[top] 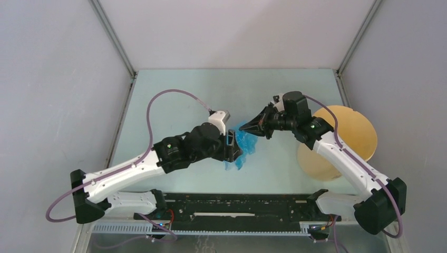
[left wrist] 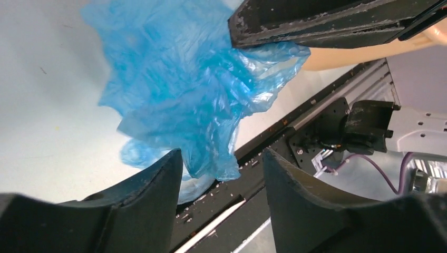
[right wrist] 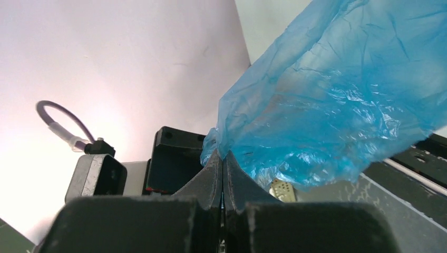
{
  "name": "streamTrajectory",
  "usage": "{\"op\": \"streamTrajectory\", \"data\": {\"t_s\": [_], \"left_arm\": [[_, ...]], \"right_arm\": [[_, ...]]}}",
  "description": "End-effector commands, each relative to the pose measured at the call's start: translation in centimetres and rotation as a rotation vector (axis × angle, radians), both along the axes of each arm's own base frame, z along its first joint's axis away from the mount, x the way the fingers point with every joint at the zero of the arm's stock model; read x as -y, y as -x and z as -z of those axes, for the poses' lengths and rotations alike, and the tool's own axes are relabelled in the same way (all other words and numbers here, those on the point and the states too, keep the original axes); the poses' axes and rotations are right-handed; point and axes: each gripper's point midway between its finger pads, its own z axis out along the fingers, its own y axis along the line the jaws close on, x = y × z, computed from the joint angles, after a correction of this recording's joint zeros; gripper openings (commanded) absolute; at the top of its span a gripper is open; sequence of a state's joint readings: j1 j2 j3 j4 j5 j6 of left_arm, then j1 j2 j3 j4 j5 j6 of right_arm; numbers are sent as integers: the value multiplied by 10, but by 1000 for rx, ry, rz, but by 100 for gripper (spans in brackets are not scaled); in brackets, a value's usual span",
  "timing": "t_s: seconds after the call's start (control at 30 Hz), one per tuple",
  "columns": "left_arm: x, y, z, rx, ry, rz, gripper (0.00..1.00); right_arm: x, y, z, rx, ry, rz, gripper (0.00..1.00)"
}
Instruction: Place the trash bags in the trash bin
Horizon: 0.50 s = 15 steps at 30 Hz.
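Note:
The light-blue trash bag (top: 244, 145) hangs crumpled above the table's middle. My right gripper (top: 244, 128) is shut on the bag's top edge; the right wrist view shows its closed tips (right wrist: 222, 158) pinching the film (right wrist: 337, 95). My left gripper (top: 233, 148) is open right beside the bag. In the left wrist view the bag (left wrist: 184, 89) hangs ahead of it, with a lower corner dipping between the spread fingers (left wrist: 155, 184); the left gripper (left wrist: 221, 161) holds nothing. The tan trash bin (top: 345, 134) sits at the right, tilted, partly behind my right arm.
The black base rail (top: 237, 206) runs along the near table edge, below the bag in the left wrist view (left wrist: 274, 142). White enclosure walls stand on the left, back and right. A sliver of the bin (left wrist: 358, 55) shows behind the right gripper's fingers (left wrist: 316, 21).

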State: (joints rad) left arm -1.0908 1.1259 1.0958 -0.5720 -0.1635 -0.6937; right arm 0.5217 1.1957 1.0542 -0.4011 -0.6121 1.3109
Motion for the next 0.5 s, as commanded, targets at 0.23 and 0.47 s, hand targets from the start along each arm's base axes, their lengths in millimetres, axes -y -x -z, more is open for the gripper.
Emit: {"op": "streamTrajectory", "data": {"t_s": [0.23, 0.47], "left_arm": [[-37, -14, -28, 66, 80, -195, 82], [-18, -21, -31, -45, 251, -170, 66]], "right_arm": [[5, -3, -35, 31, -89, 60, 0], [10, -2, -39, 55, -82, 86, 0]]}}
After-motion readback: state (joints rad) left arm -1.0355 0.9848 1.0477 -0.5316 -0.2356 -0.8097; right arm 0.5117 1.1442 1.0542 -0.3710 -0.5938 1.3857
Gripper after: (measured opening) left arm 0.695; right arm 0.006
